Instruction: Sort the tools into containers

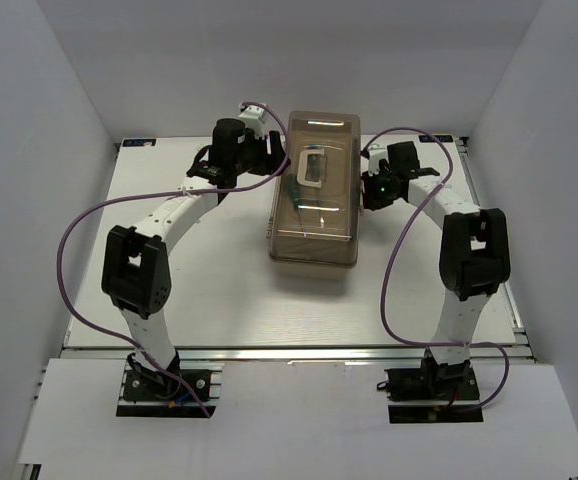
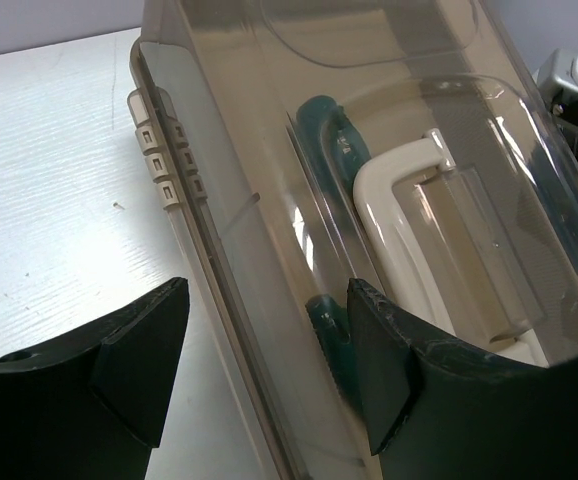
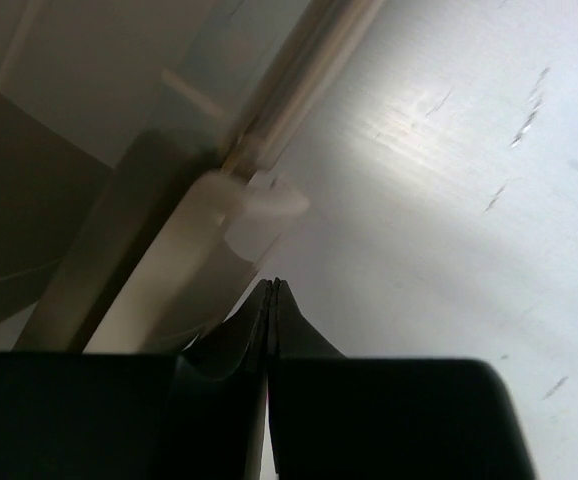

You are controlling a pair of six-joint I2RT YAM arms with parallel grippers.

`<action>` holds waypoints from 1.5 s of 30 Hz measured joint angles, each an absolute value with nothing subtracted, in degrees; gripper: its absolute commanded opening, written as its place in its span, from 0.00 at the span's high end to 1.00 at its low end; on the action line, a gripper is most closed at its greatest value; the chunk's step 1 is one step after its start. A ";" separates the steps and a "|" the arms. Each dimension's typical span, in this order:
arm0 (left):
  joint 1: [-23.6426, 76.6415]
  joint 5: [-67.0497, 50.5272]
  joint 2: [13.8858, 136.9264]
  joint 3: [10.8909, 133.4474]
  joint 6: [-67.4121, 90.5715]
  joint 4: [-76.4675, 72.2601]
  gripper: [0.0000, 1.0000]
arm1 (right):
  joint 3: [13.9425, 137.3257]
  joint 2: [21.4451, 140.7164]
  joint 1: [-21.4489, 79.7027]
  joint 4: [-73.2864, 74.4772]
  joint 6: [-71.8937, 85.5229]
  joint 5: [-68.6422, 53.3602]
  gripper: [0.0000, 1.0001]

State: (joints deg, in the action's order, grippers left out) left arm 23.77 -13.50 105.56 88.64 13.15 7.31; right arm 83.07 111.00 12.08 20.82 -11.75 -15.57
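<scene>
White enclosure walls, pale wood-grain table. Beige plastic toolbox with a translucent brownish lid sits shut at centre-top of the overhead view. Its long axis runs top to bottom of the frame with a slight tilt, and a white handle sits on the lid. Box lies between the two arms. Left gripper is at the box's upper-left corner, jaws wide apart, holding nothing. In its wrist view the lid's long side edge runs up between the two fingers, so it straddles that edge; contact unclear. Beige ribbed hinge-or-catch piece sits further along the same edge, upper left of that frame. Right gripper is at the opposite long side, jaws pressed fully together on nothing. Its tips are just below a white latch tab jutting from the box edge at frame centre; touching or not, can't tell. Green screwdriver handles show through the lid, so those tools are inside; other tools not visible. My read: the next move turns on that tab, and the right arm is nearer. No brands, labels or legible writing.
</scene>
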 measured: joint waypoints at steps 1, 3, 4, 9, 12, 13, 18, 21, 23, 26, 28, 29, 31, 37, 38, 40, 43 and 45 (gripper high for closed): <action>23.77 -13.45 105.62 88.66 13.19 7.20 0.25 | 82.37 110.61 12.08 20.40 -11.20 -15.97 1.00; 23.77 -13.32 105.78 88.68 13.37 6.90 0.25 | 80.73 109.67 12.05 20.08 -10.20 -17.23 1.00; 23.77 -13.26 105.91 88.71 13.39 6.81 0.25 | 80.09 109.32 12.05 19.88 -9.15 -18.33 1.00; 23.77 -12.82 107.02 89.10 13.63 5.21 0.25 | 79.70 109.12 11.64 19.59 -5.80 -20.53 1.00; 23.99 -11.94 107.77 89.56 13.61 4.25 0.25 | 79.68 109.12 11.38 19.57 -3.55 -21.56 1.00; 24.14 -11.42 108.01 89.76 13.58 3.97 0.26 | 79.61 109.12 11.27 19.53 -2.83 -21.89 1.00; 24.82 -8.67 108.55 90.50 13.85 3.66 0.25 | 78.96 109.10 11.16 19.07 -0.08 -20.88 1.00; 25.80 -5.65 108.71 91.42 14.70 4.60 0.23 | 77.65 108.55 11.75 17.80 0.89 -15.92 1.00; 26.72 -3.88 108.79 92.18 16.08 5.91 0.22 | 75.72 107.02 12.16 16.71 1.04 -11.92 1.00; 28.08 -2.39 108.81 93.03 18.31 7.70 0.20 | 72.58 103.31 11.92 15.11 0.34 -6.46 1.00; 28.88 -2.13 108.79 93.17 19.86 8.34 0.19 | 71.20 100.05 11.18 14.24 -1.30 -4.36 1.00; 29.26 -2.24 108.75 93.19 20.75 8.60 0.18 | 71.02 98.15 10.63 13.45 -2.20 -3.75 0.78; 29.98 -2.48 108.57 93.19 22.17 9.06 0.17 | 71.13 94.19 9.39 11.35 -3.60 -2.85 0.52; 29.80 -3.29 106.80 92.42 24.43 12.16 0.12 | 75.37 83.48 4.84 5.91 -9.02 -8.08 0.24; 29.52 -3.46 106.06 91.88 24.62 12.69 0.11 | 75.94 82.21 4.54 5.04 -9.58 -10.59 0.29; 28.60 -3.49 103.83 89.97 25.17 13.15 0.10 | 77.38 80.29 4.62 3.46 -9.74 -16.08 0.41; 25.56 -3.27 97.86 85.49 26.06 13.72 0.07 | 82.19 81.69 6.50 2.94 -7.88 -20.51 0.56; 23.27 -2.46 92.88 82.50 26.59 14.24 0.04 | 84.20 83.83 8.54 2.31 -5.93 -20.25 0.57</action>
State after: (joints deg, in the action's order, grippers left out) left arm 23.27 -2.46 92.88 82.50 26.59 14.24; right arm 84.20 83.83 8.54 2.31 -5.93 -20.25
